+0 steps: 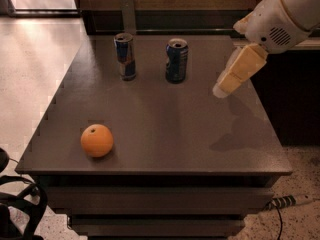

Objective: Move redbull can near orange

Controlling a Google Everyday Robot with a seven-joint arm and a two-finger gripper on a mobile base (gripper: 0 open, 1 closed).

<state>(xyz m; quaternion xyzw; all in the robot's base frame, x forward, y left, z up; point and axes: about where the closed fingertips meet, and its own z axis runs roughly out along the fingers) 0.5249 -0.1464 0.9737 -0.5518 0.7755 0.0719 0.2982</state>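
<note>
Blue-and-silver redbull can (125, 56) stands upright; jaws hover well right.

I can't read any lettering here: the redbull can (125, 56) shows just blue, silver and a red smudge, the dark blue can (176, 60) has no legible print, and my gripper (223, 88) hangs over the table (165, 134), right side, unmarked

Dim; soft shadow beneath hand (223, 88), right.

Cream gripper (223, 89) above grey table (175, 134); blue-silver redbull can (125, 57), orange orange (97, 140).
</note>
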